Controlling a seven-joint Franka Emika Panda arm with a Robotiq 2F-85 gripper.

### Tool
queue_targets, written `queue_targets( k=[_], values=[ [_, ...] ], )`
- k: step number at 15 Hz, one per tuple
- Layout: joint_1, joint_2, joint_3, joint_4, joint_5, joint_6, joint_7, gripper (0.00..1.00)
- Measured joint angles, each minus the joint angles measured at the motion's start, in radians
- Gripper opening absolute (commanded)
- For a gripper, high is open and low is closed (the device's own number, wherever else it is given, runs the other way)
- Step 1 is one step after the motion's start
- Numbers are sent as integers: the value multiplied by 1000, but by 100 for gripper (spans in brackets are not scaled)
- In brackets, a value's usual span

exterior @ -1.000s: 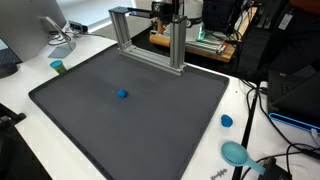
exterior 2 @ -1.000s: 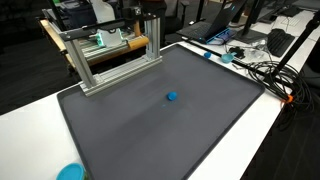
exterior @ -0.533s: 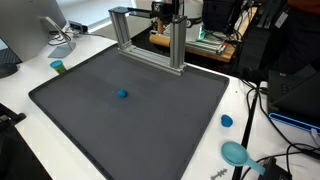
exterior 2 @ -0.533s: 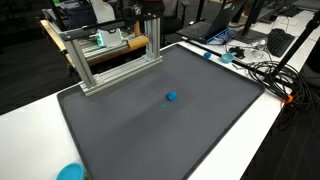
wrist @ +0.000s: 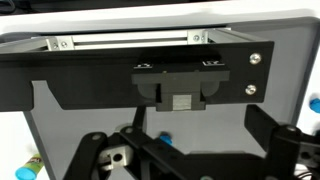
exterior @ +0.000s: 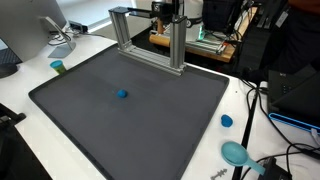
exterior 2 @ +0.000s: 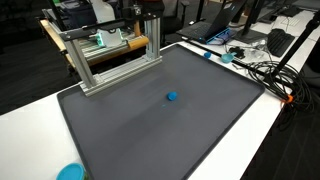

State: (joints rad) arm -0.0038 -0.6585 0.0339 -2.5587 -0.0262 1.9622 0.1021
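Gripper (wrist: 190,152) seen from the wrist view only as black links along the lower edge, jaws spread wide, pinching nothing, poised high above the silver aluminium-profile frame (exterior: 150,35). Small blue ball (exterior: 122,95) lies alone on the dark grey rubber mat (exterior: 160,125), well clear of the frame toward the mat's middle, also in an exterior view (exterior 2: 172,97); the wrist view shows it below the frame between the jaws (wrist: 165,140). White bench (exterior: 22,105) carries the mat. Off the mat, far from the frame: rounded blue lump (exterior: 227,121), teal scoop with a handle (exterior: 236,153), small green cylinder (exterior: 58,67).
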Motion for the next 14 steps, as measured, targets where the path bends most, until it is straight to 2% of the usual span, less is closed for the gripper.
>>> queue_targets(
  k=[6, 14],
  values=[
    [-19, -42, 8, -59, -6, 38, 46, 100],
    [-6, -25, -42, -60, 27, 79, -43, 100]
  ],
)
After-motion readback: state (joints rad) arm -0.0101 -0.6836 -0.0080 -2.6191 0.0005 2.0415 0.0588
